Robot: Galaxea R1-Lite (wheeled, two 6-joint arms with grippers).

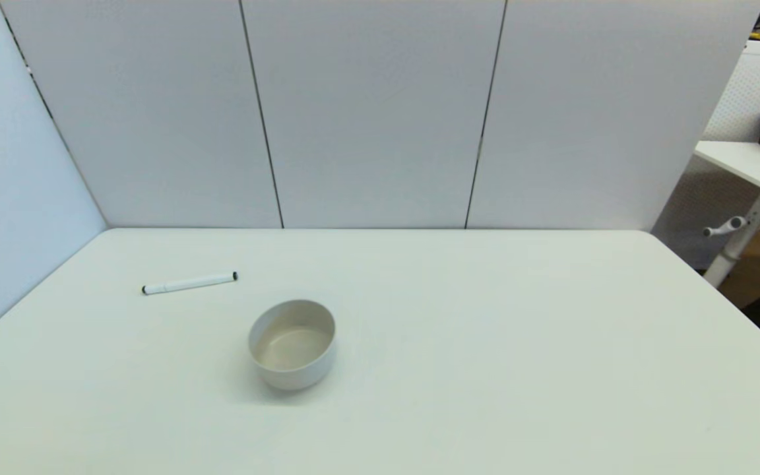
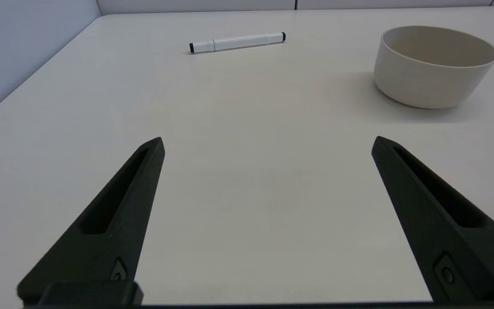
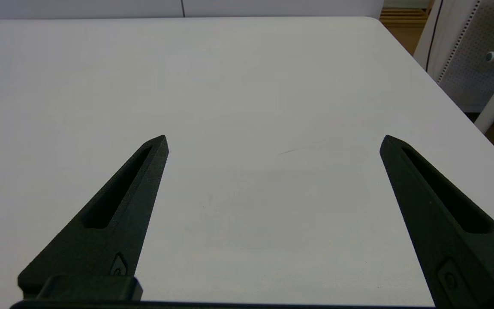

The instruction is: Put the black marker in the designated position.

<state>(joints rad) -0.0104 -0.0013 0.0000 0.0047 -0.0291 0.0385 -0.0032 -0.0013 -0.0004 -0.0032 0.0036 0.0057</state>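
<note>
- Marker (image 1: 189,284) lies flat on the worktop (image 1: 485,343), far-left of centre, long axis running roughly left–right, the right end slightly farther away. Nothing touches it.
- Bowl (image 1: 293,343) stands upright and empty, near-right of the marker and apart from it. Judged the likely target, though no marked position is visible.
- Left claw (image 2: 267,143): fingers spread wide, holding nothing, low over the near-left worktop; marker ahead of it, bowl ahead and to the right.
- Right claw (image 3: 274,141): fingers also spread wide, empty, over bare worktop on the right side. Looks parked.
- Neither arm shows in the head view.
- Handling judgement: marker looks light and rigid, with a smooth plastic barrel. A round section on a smooth worktop means it may roll if nudged from one side.
- Suggested hold: mid-barrel, fingers closing across the long axis, so that it stays balanced and does not pivot.
- Marker form: slim white cylinder, small black tip at each end, faint seam nearer the left end.
- Bowl: matte off-white, straight wall, rounded base, thin rim; looks hard, ceramic or plastic, cannot tell which.
- Worktop: white, smooth, slightly glossy; plain grey panels behind.
</note>
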